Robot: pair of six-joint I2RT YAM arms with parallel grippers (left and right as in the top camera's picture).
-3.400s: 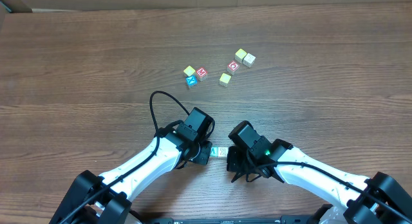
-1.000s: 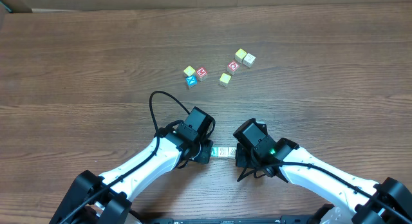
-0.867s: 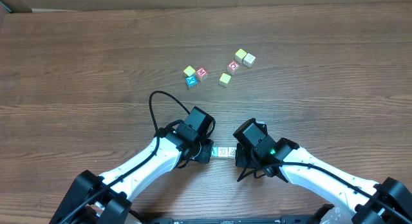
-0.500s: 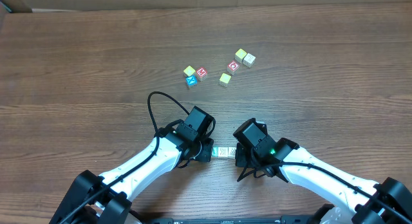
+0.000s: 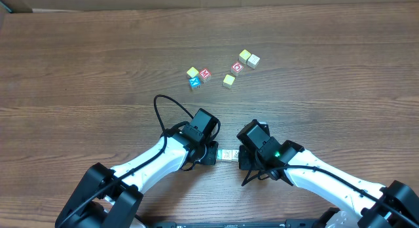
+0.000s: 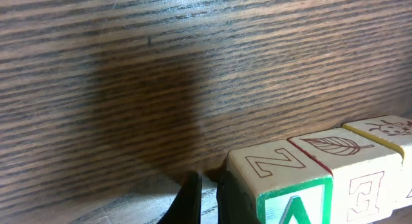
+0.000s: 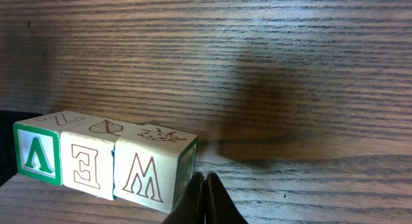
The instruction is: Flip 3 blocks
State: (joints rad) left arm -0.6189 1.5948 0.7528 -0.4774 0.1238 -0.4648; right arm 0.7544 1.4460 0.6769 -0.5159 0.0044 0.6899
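Three small wooden blocks (image 5: 227, 154) lie in a touching row between my two grippers. In the left wrist view the nearest block (image 6: 277, 176) has an N on top and a green-framed A on its front. Beside it are a leaf-topped block (image 6: 347, 156) and a ladybug-topped block (image 6: 386, 129). My left gripper (image 6: 205, 182) is shut, and one of its fingers rests against the N block's side. In the right wrist view the front faces read A (image 7: 37, 150), E (image 7: 87, 163) and M (image 7: 149, 169). My right gripper (image 7: 203, 179) is shut, right beside the M block's green end.
Several other cubes lie scattered farther back on the wooden table (image 5: 78, 64). One group has a yellow-topped cube (image 5: 192, 72), a red one (image 5: 205, 74) and a blue one (image 5: 194, 83). The other has a yellow cube (image 5: 228, 80), a red cube (image 5: 237, 67) and a pair (image 5: 249, 57).
The rear of my left arm has swung slightly to the right and its cable has shifted. The right gripper has shifted slightly to the right, and the row of blocks has not moved.
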